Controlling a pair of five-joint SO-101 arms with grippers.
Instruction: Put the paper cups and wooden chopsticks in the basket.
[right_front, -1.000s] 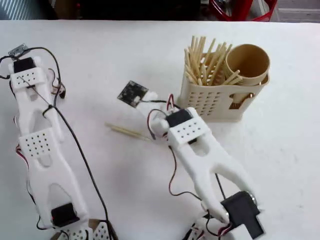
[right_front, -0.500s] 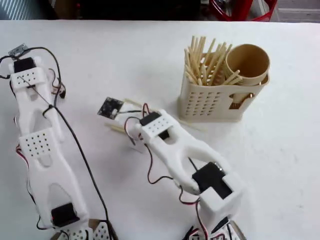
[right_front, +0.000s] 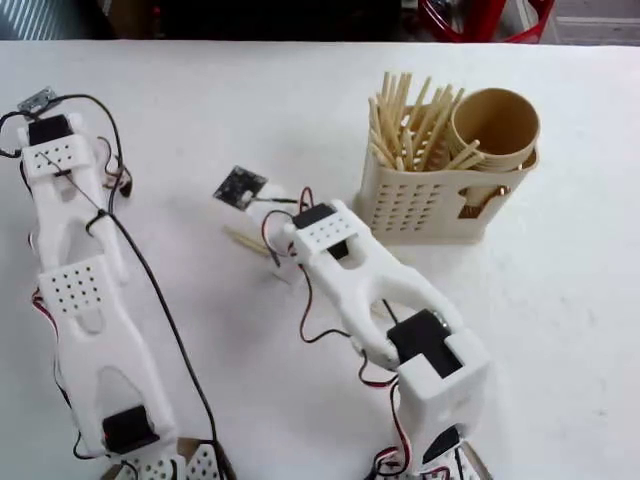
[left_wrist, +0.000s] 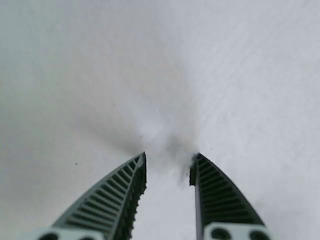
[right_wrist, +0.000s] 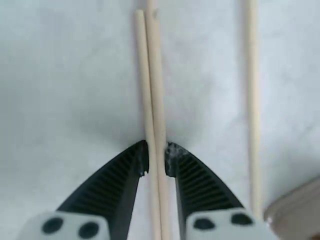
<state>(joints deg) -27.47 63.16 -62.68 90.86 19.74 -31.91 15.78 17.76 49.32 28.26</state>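
A pair of wooden chopsticks lies on the white table, its end poking out from under the right arm's wrist. My right gripper is down at the table, shut on this pair, with one finger tight against each side. Another single chopstick lies parallel beside them. The cream basket holds several chopsticks and a paper cup. My left gripper hovers open over bare table at the far left.
The left arm lies stretched along the table's left side with black cables trailing beside it. A corner of the basket sits close to my right gripper. Free table surrounds the basket on the right.
The right arm swung left from beside the basket to the loose chopsticks, then shifted slightly back toward the basket. The left arm has not moved.
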